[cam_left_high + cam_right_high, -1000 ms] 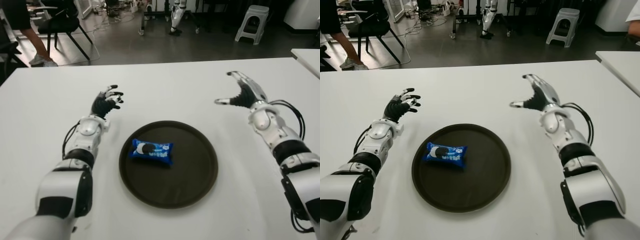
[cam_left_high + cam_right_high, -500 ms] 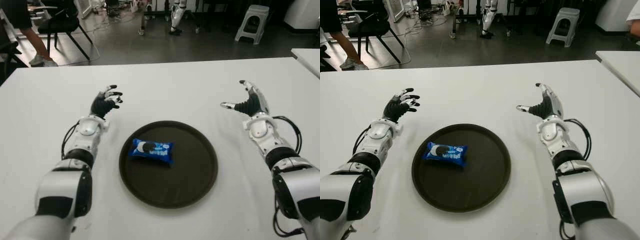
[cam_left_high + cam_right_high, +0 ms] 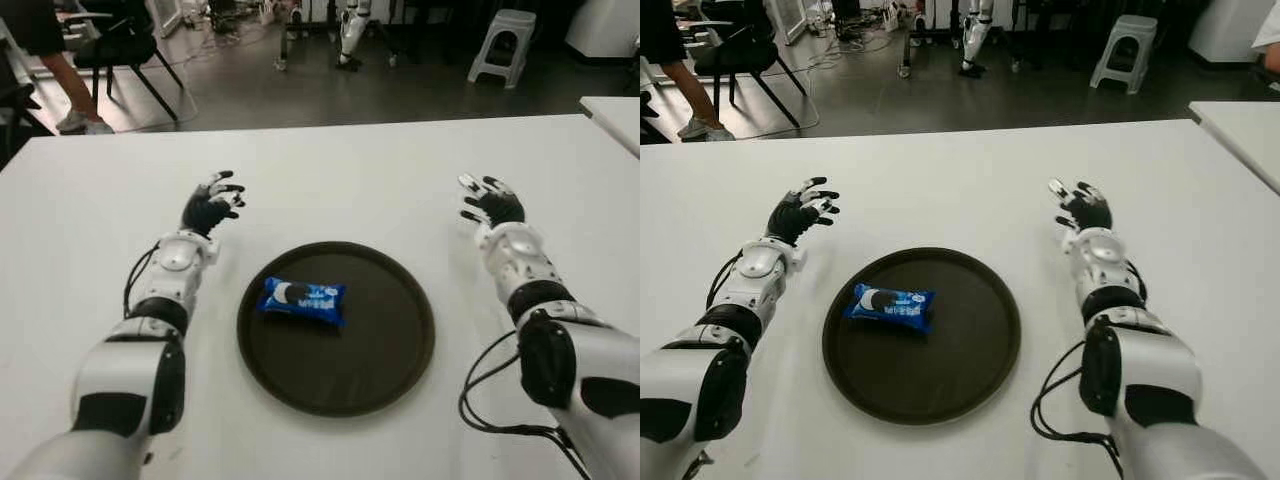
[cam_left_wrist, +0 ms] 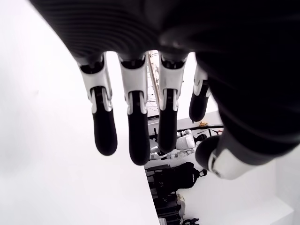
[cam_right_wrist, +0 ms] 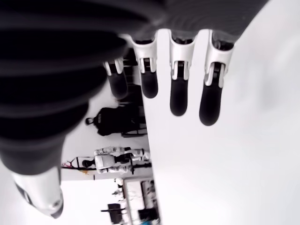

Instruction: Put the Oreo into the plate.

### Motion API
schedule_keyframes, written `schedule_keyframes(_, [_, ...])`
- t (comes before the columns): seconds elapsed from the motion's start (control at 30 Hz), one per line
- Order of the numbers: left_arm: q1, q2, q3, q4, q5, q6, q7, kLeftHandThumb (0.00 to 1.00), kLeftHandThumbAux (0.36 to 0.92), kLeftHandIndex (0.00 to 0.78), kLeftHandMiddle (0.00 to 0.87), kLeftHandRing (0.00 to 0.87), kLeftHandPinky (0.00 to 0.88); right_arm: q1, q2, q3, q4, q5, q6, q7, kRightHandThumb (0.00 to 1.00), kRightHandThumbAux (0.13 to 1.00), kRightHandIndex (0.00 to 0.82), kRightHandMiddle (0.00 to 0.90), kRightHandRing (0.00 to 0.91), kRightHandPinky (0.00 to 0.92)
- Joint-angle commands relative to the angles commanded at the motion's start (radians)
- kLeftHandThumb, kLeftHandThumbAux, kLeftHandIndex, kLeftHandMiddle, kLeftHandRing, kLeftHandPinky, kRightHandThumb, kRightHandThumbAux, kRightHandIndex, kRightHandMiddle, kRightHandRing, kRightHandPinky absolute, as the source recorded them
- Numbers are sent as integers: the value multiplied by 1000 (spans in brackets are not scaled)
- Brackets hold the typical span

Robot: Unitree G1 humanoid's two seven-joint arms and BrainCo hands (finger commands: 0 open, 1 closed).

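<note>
A blue Oreo packet (image 3: pixel 302 299) lies inside the dark round plate (image 3: pixel 385 350), in its left half, on the white table (image 3: pixel 330 180). My left hand (image 3: pixel 212 205) shows left of the plate, fingers spread and holding nothing. My right hand (image 3: pixel 488 203) shows to the right of the plate, palm turned inward over the table, fingers extended and empty. Both wrist views show straight fingers (image 4: pixel 133 126) (image 5: pixel 178 96) over bare white table, with nothing in either hand.
Beyond the table's far edge are a chair (image 3: pixel 125 45), a white stool (image 3: pixel 502 45) and a person's legs (image 3: pixel 60 75) on a dark floor. Another white table corner (image 3: pixel 612 112) shows at far right.
My right hand has drawn back, turned palm inward and lowered toward the table at the plate's right. The left hand, the plate and the Oreo packet have not moved.
</note>
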Motion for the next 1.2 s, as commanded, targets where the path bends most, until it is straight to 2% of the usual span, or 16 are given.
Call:
schedule_keyframes(0.17, [2, 4, -5, 0, 7, -3, 4, 214, 665, 181, 310, 357, 400, 3, 4, -17, 14, -1, 14, 19, 54, 665, 148, 266, 322, 385])
schedule_keyframes(0.43, [2, 4, -4, 0, 2, 1, 0, 218, 656, 181, 318, 373, 421, 21, 11, -2, 17, -35, -16, 33, 87, 638, 163, 262, 321, 398])
schedule_keyframes(0.63, [2, 1, -2, 1, 0, 6, -1, 208, 648, 178, 308, 357, 406, 30, 12, 40, 16, -84, -53, 66, 58, 638, 184, 263, 316, 384])
schedule_keyframes(0.87, [1, -1, 1, 3, -5, 6, -16, 218, 641, 174, 311, 372, 436, 39, 30, 104, 13, -149, -105, 78, 8, 667, 194, 276, 317, 365])
schedule_keyframes(1.2, [1, -8, 4, 3, -6, -1, -22, 230, 637, 184, 322, 384, 452, 52, 37, 175, 12, -216, -168, 102, 2, 667, 187, 273, 297, 329])
